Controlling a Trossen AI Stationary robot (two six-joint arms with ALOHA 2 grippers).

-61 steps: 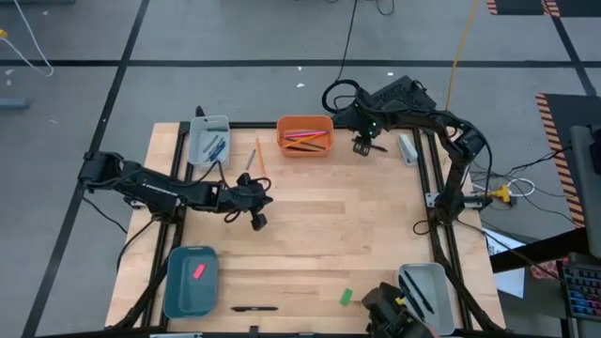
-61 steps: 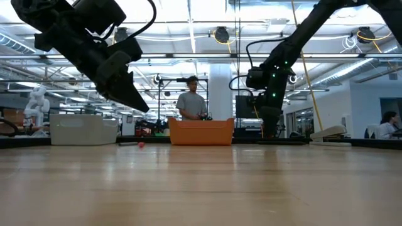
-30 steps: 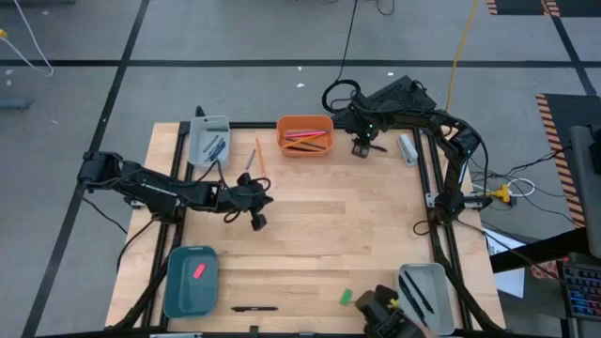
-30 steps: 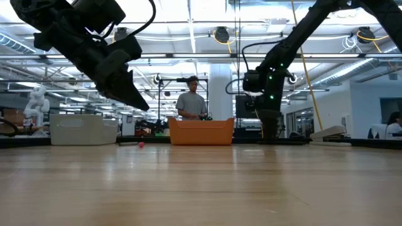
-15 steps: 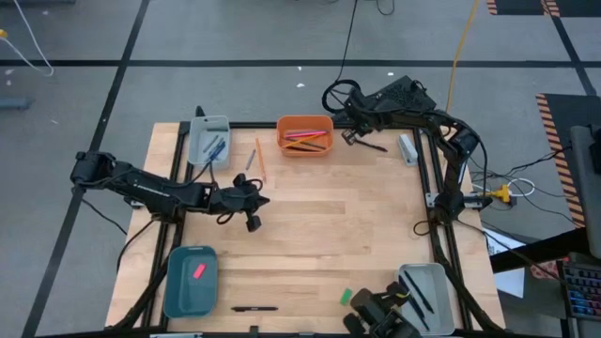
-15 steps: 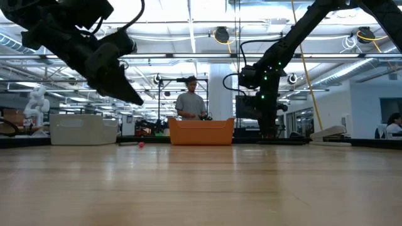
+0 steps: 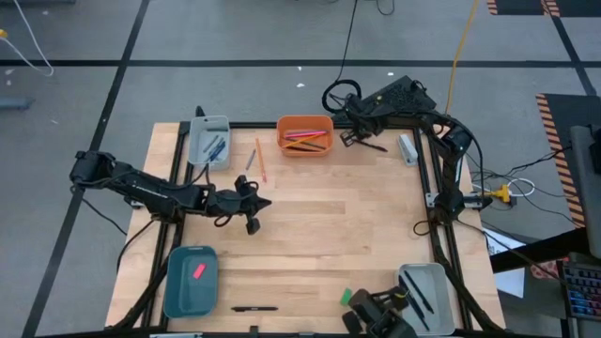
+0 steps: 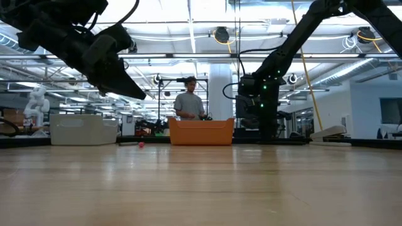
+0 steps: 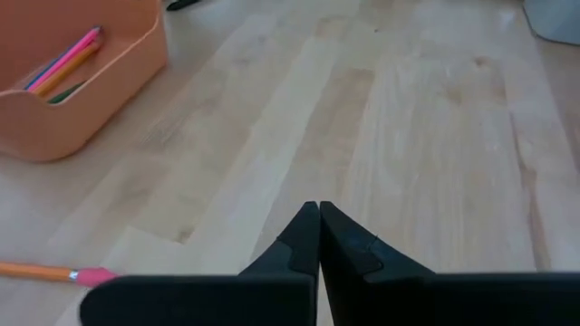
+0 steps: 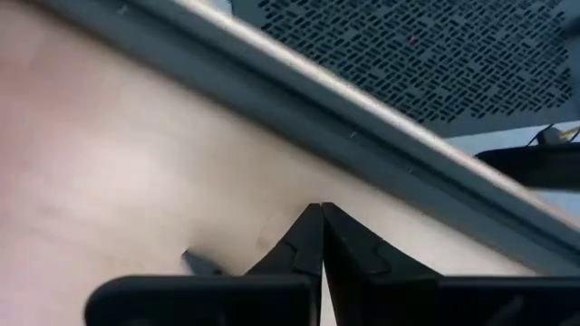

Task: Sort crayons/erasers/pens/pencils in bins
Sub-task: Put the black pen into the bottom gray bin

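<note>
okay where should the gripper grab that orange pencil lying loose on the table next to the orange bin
Grip the orange pencil around its middle, coming straight down with the fingers across its thin shaft. It lies flat on bare wood, clear of the orange bin.

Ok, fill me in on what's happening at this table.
Two arms are sorting stationery into bins. The left gripper, shut and empty, hovers mid-table near a loose orange pencil. The right gripper, also shut, sits beside the orange bin holding pencils. A green eraser and black pen remain unsorted.
</note>
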